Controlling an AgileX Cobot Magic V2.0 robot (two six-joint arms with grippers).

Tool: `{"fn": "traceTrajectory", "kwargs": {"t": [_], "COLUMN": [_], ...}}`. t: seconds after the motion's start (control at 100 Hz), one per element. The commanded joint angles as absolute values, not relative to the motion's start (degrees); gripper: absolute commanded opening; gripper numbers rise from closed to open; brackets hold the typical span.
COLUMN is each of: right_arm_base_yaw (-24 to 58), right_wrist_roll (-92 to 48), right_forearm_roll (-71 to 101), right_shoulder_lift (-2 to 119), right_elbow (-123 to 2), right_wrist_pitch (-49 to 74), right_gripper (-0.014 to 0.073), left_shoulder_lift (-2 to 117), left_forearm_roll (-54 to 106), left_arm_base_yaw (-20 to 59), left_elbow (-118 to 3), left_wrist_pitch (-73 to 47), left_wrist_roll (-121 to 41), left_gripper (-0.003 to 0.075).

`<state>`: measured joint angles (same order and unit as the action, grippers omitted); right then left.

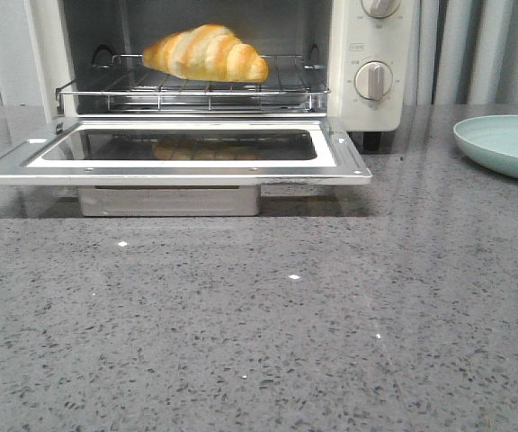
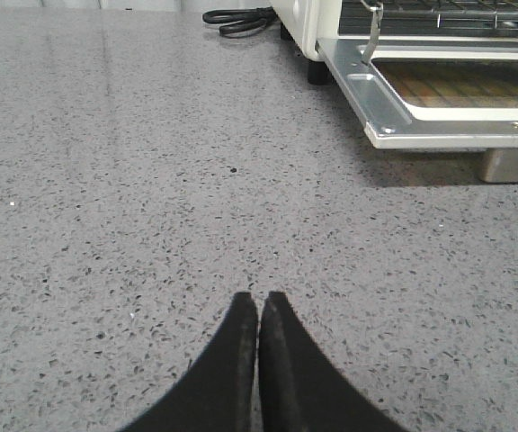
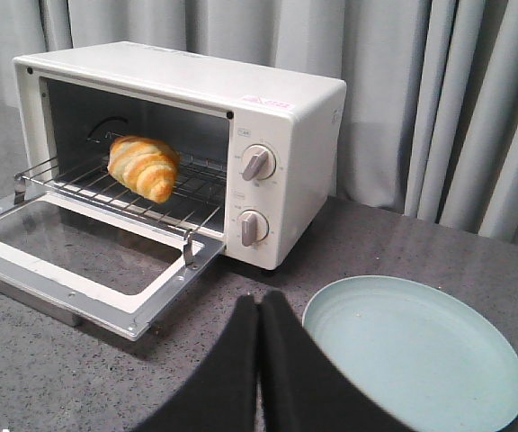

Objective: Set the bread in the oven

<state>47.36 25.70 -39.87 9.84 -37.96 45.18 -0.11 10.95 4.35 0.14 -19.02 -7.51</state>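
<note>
Matte black, smoothly curved fingers (image 2: 281, 360) taper to narrow tips on the left gripper (image 2: 259, 301) and right gripper (image 3: 258, 306).

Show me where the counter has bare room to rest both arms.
Bare counter runs in front of the open oven door, and left of the oven. Crowded: right side by the plate, and the rack holding the bread.

The oven (image 1: 367, 54) stood at the back of the table (image 1: 268, 333), its door (image 1: 178, 153) folded down flat in front. The bread (image 1: 207, 52) lay on the rack (image 1: 196, 90) inside. A plate (image 1: 506, 144) sat to the oven's right.
</note>
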Motion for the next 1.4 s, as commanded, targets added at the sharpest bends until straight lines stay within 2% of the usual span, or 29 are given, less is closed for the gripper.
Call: {"fn": "traceTrajectory", "kwargs": {"t": [0.0, 0.17, 0.28, 0.49, 0.66, 0.73, 0.909, 0.979, 1.309, 1.389], "right_arm_base_yaw": [46.9, 46.2, 42.1, 25.7, 11.7, 8.2, 3.6, 2.4, 1.3, 1.3], "right_wrist_roll": [25.4, 25.4, 26.3, 26.8, 25.3, 22.1, 11.8, 11.5, 11.5, 11.4], "right_forearm_roll": [-42.4, -44.0, -44.1, -34.6, -26.2, -22.0, -14.5, -13.8, -11.5, -11.4], "right_shoulder_lift": [10.6, 10.6, 10.7, 11.9, 12.3, 11.7, 6.2, 4.2, -1.7, -1.6], "right_elbow": [-39.2, -38.6, -34.6, -22.1, -9.0, -4.7, 0.7, 2.2, 2.0, 2.0], "right_wrist_pitch": [41.4, 46.1, 43.6, 24.1, 2.6, -1.2, 0.5, 0.9, 17.7, 17.8], "right_gripper": [-0.0052, -0.0052, -0.0052, -0.0052, -0.0052, -0.0052, -0.0052, -0.0052, -0.0052, -0.0052], "left_shoulder_lift": [-1.7, -1.7, -1.7, -1.7, -1.7, -1.7, -1.7, -1.7, -1.7, -1.7], "left_forearm_roll": [11.7, 11.7, 11.7, 11.7, 11.7, 11.7, 11.7, 11.7, 11.7, 11.7], "left_arm_base_yaw": [4.1, 4.1, 4.1, 4.1, 4.1, 4.1, 4.1, 4.1, 4.1, 4.1], "left_elbow": [1.4, 1.4, 1.4, 1.4, 1.4, 1.4, 1.4, 1.4, 1.4, 1.4], "left_wrist_pitch": [-15.4, -15.4, -15.4, -15.4, -15.4, -15.4, -15.4, -15.4, -15.4, -15.4], "left_wrist_roll": [-6.9, -6.9, -6.9, -6.9, -6.9, -6.9, -6.9, -6.9, -6.9, -6.9], "left_gripper": [-0.0021, -0.0021, -0.0022, -0.0022, -0.0021, -0.0022, -0.0022, -0.0022, -0.0022, -0.0022]}}
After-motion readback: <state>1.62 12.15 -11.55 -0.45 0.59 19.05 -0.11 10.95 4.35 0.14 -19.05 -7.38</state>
